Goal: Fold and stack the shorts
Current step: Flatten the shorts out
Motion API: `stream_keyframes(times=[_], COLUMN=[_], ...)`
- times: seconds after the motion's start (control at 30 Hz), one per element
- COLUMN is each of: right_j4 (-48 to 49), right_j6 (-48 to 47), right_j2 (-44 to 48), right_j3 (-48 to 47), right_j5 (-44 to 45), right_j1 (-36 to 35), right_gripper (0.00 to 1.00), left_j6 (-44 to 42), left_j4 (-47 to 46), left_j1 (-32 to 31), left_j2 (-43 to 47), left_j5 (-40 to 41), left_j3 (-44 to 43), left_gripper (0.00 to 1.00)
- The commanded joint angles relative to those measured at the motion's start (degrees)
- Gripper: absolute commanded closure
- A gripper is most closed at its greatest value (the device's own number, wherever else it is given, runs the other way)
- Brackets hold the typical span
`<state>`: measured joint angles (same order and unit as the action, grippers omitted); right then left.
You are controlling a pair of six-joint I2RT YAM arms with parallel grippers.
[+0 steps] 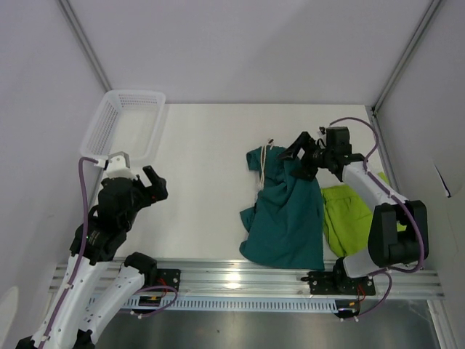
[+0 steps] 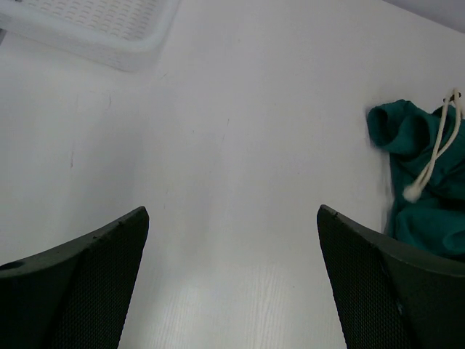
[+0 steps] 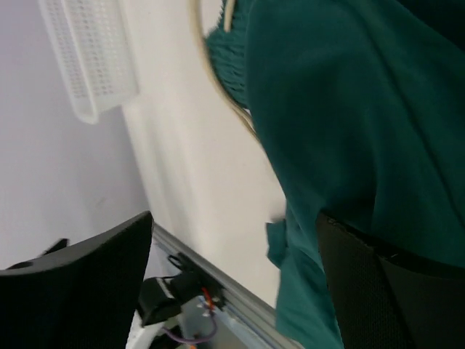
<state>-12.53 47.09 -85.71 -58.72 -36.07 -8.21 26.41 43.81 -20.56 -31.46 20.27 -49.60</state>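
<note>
We locate the teal shorts (image 1: 283, 218) right of centre on the surface (image 1: 203, 182). They lie loosely crumpled rather than flat. Their long axis runs from the far edge toward the near rail. The bunched waist and the cream drawstring (image 1: 261, 163) point to the far side, and the wider leg end points toward the arm bases. The green shorts (image 1: 347, 214) lie just beside them on the right, edge against edge, partly hidden by the right arm. We cannot tell whether the two overlap. The right gripper (image 1: 296, 163) hangs over the far right corner of the teal pair. Its fingers (image 3: 80, 283) are spread wide and clamp nothing, though the wrist view shows fabric lying against one finger. We judge this position to suit a pinch at the waist corner, from which the cloth can be drawn out flat before folding. The left gripper (image 1: 157, 183) is equally wide open and empty. It hovers over bare surface well to the left, near the white mesh basket (image 1: 127, 120). We judge that it is kept clear so it does not snag the drawstring.
</note>
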Motion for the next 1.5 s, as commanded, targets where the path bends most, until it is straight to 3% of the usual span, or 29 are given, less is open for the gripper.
stream_keyframes(times=[0.0, 0.23, 0.57, 0.9, 1.37, 1.43, 1.47], right_j4=[-7.75, -18.92, -22.36, -23.32, -22.62, -23.76, -24.63], right_j6=[-11.48, -25.54, -38.56, -36.55, -41.64, -41.9, -41.73], right_j2=[7.22, 10.74, 1.35, -13.86, -32.65, -35.21, -37.05], right_j3=[-4.02, -10.89, -17.3, -24.77, -32.15, -34.87, -35.58], right_j5=[8.1, 28.14, 51.79, 74.73, 84.58, 84.94, 83.98], right_j1=[-1.54, -10.41, -30.54, -33.98, -34.42, -33.28, -32.76], right_gripper=[0.05, 0.05, 0.06, 0.08, 0.08, 0.27, 0.57], left_j6=[-1.63, -1.72, -2.07, -2.07, -2.07, -2.07, -2.16], left_j4=[-1.71, -1.98, -2.15, -2.06, -2.15, -2.15, -2.07], left_j1=[1.04, 1.4, 1.57, 1.66, 1.66, 1.75, 1.75], left_j2=[-0.79, -0.88, -1.41, -1.32, -1.41, -1.32, -1.32], left_j5=[-1.2, -1.81, -2.34, -2.34, -2.43, -2.43, -2.43], left_j3=[0.03, 0.12, 0.3, 0.3, 0.3, 0.3, 0.21], left_gripper=[0.01, 0.01, 0.01, 0.01, 0.01, 0.01, 0.01])
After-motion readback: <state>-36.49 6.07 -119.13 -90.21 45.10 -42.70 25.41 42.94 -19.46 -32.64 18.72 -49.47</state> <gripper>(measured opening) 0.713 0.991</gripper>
